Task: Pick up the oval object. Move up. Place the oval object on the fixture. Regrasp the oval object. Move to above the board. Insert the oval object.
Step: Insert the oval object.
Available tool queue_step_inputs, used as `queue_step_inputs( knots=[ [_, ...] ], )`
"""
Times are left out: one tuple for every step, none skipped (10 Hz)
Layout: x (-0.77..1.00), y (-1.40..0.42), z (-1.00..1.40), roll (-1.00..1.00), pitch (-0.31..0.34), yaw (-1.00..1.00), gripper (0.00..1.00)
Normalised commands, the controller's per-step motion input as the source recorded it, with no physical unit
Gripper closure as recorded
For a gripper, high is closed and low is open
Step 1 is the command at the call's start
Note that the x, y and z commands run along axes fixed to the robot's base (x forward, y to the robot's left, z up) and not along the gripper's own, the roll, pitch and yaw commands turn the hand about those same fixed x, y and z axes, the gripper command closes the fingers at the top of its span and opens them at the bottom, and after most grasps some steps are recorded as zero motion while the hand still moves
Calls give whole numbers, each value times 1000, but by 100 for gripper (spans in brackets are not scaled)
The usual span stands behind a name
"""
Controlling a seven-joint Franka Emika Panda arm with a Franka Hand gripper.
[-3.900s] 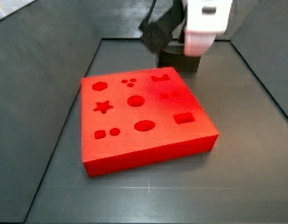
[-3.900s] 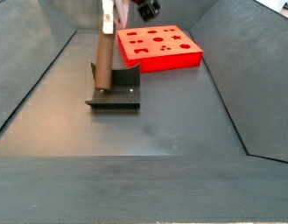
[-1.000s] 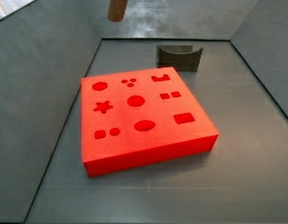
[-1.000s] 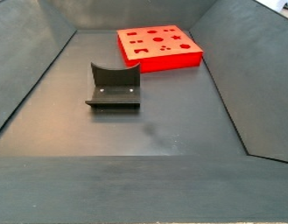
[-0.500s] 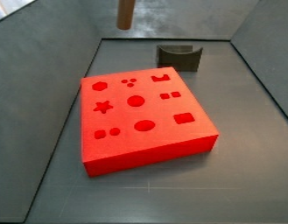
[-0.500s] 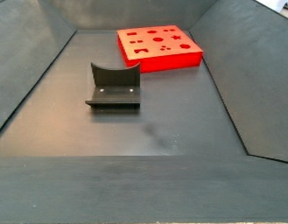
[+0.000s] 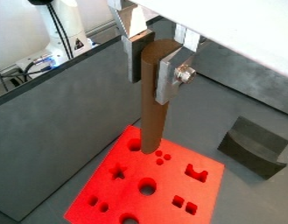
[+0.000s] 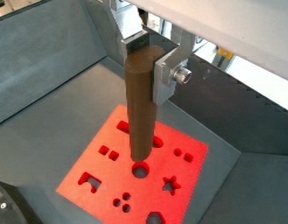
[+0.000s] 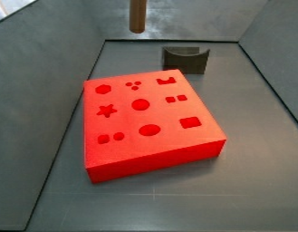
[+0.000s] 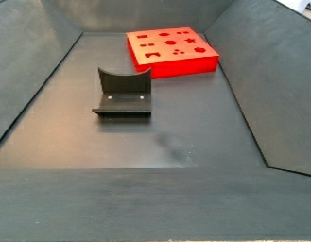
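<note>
Jaws of gripper (image 7: 154,59) pinching upper end of oval object (image 7: 153,109), brown peg hanging upright, high above board (image 7: 116,188). Same grip in both wrist views: gripper (image 8: 150,63), silver fingers (image 8: 172,70) flat against peg (image 8: 139,105), lower tip over red board (image 8: 105,179) with shaped holes. Side view: only peg's lower end (image 9: 137,16) visible at top edge, well above board (image 9: 151,154); gripper out of frame. Fixture (image 9: 187,59) empty behind board, apart from it. Other side angle: fixture (image 10: 122,95) on bench (image 10: 183,132), board (image 10: 172,52) beyond.
</note>
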Motion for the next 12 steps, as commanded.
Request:
queue_step_inputs(
  knots=[
    [0,0,0,-13,0,0,100],
    [17,-23,0,0,0,0,100],
    [9,0,-29,0,0,0,100],
    [-229,-303,-334,0,-180,-551,100],
    [0,-120,-349,0,0,-1000,100],
    [0,-43,-377,0,0,-1000,100],
    [0,-34,-374,0,0,-1000,100],
    [0,-26,-386,0,0,-1000,100],
    [0,-23,-389,0,0,-1000,100],
    [0,-17,-389,0,0,-1000,100],
    [0,-17,-374,0,0,-1000,100],
    [0,-20,-366,0,0,-1000,100]
  ],
)
